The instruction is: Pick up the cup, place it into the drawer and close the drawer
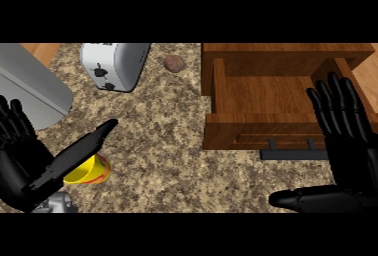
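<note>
A yellow cup [90,171] with a red rim stands upright on the speckled counter at the lower left, partly hidden behind my left thumb. My left hand [22,160] is open, fingers straight, with the thumb stretched over the cup and not curled round it. The wooden drawer [258,95] stands pulled open at the upper right, its inside bare, with a dark handle [294,152] on its front. My right hand [354,150] is open, fingers up, over the drawer's right front corner.
A silver toaster [114,65] stands at the back, left of the drawer. A small brown roundish object [174,63] lies between toaster and drawer. A grey curved surface [29,90] fills the far left. Bare counter lies between cup and drawer.
</note>
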`<state>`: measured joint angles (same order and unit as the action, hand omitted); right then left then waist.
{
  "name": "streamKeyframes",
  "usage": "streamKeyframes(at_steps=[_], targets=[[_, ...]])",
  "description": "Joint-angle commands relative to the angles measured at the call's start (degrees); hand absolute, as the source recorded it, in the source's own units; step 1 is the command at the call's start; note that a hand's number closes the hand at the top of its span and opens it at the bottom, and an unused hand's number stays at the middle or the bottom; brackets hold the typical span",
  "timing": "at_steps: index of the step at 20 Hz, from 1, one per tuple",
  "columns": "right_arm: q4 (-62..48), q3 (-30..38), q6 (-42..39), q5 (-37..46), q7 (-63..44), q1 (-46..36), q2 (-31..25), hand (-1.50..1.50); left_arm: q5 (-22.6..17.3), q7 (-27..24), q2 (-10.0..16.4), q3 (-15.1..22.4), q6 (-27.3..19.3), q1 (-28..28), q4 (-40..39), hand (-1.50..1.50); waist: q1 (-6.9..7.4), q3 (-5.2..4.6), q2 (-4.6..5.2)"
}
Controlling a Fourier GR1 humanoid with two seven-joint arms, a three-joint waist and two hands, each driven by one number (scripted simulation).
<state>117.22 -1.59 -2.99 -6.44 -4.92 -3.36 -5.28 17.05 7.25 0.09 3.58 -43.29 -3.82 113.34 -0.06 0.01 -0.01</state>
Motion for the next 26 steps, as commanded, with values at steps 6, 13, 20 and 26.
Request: streamKeyframes(at_steps=[6,13,20,26], targets=[[-0.32,-0.40,0.47,1.66,-0.65,-1.39,1.38,-1.50,-1.30,-2.45,-0.08,2.54,-4.83,2.81,-3.05,-1.50,0.08,-0.02,-0.02],[0.26,1.32,0.65,1.10,-3.10,-3.28,0.70,-1.50,-8.67,-6.42,0.10,-1.71,-3.15,5.39,-5.39,-1.50,0.12,-0.04,-0.01],[2.41,2.16,-0.91,0.20,-2.33,-1.65,0.11,-1.50,-11.28,-9.68,-0.08,0.63,-5.68,12.41,-5.57,-1.50,0.11,-0.03,-0.05],[2.33,1.21,-0.32,0.74,-4.25,-1.50,1.17,-1.50,-17.87,-16.82,-0.09,-0.16,-6.85,14.12,-9.49,-1.50,0.13,-0.03,-0.03]])
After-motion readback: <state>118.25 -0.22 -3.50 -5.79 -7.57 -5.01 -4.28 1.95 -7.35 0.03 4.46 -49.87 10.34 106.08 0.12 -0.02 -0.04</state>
